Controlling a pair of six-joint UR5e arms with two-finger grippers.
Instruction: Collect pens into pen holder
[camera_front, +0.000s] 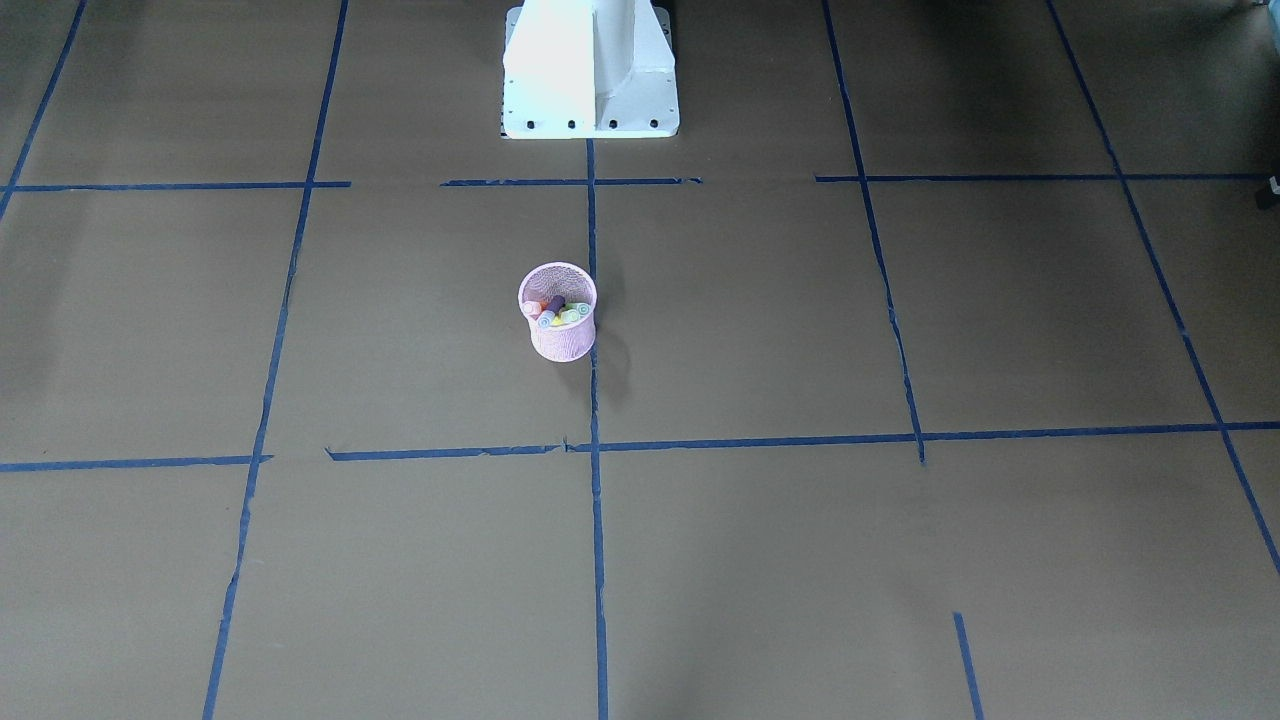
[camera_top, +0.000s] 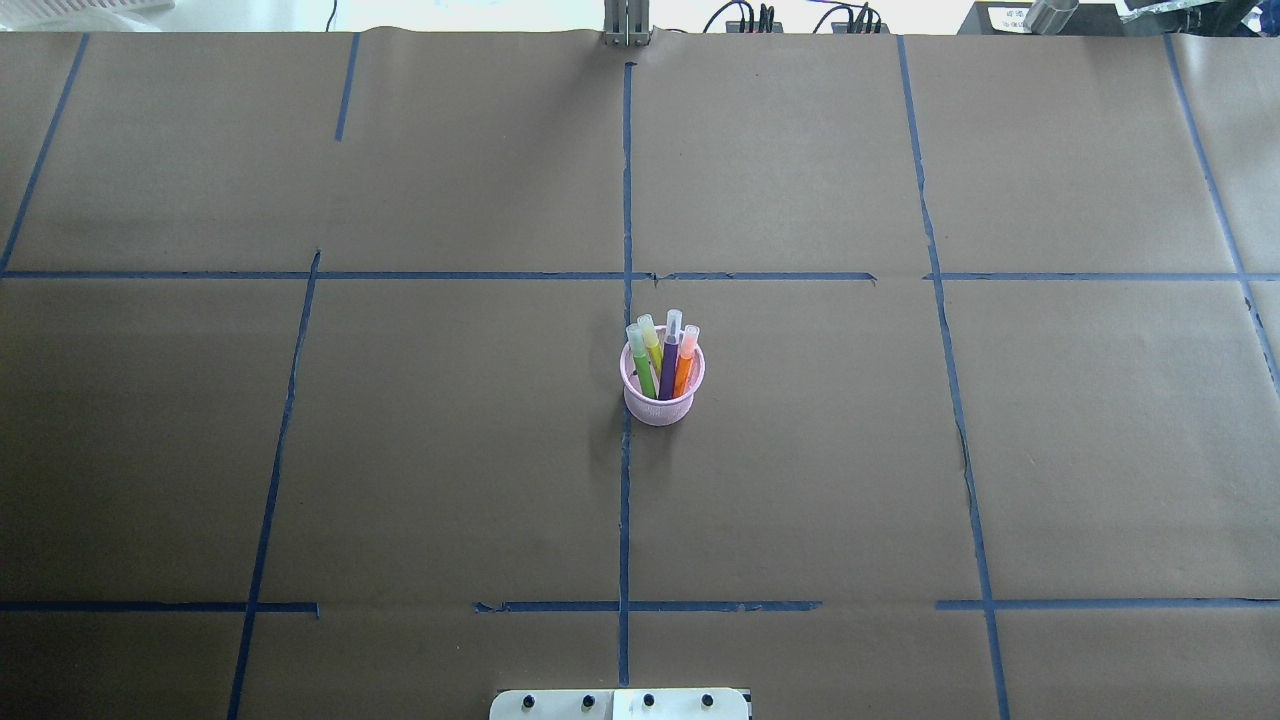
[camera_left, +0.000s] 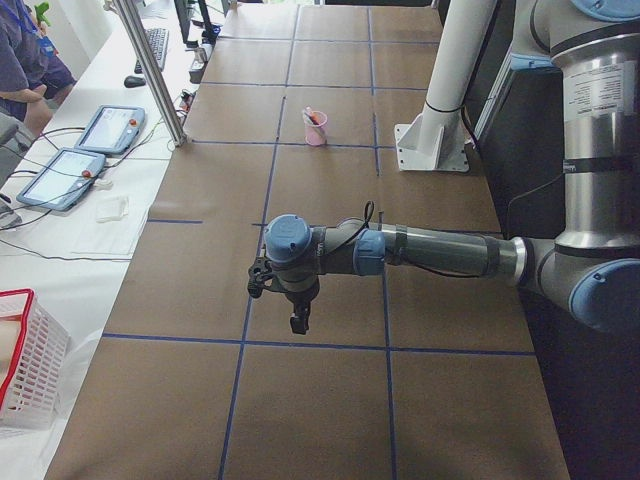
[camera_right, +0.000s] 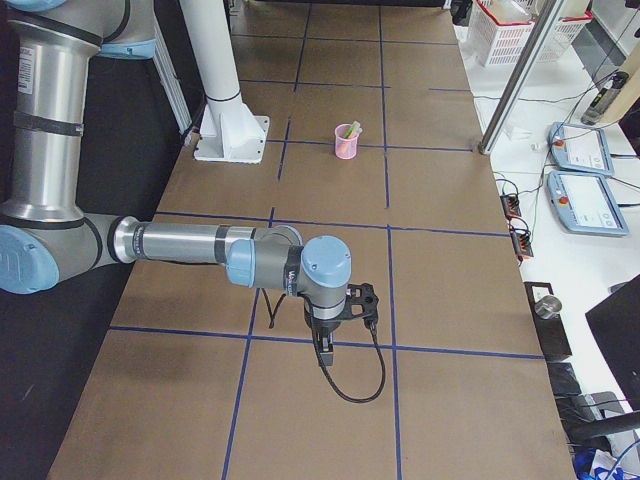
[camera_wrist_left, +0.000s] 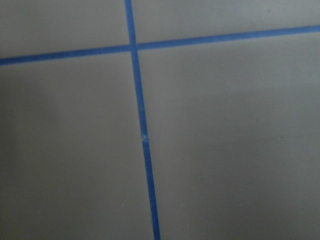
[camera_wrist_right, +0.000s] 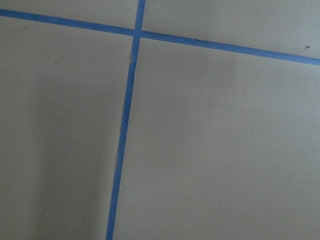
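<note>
The pink mesh pen holder stands upright at the table's middle, also in the front view and both side views. Inside it stand a green pen, a yellow pen, a purple pen and an orange pen, caps up. My left gripper hangs over bare table far from the cup; I cannot tell if it is open. My right gripper hangs likewise at the other end; I cannot tell its state. Both wrist views show only paper and tape.
Brown paper with a blue tape grid covers the table. The white robot pedestal stands behind the cup. Off the table are teach pendants, a metal post and a white basket.
</note>
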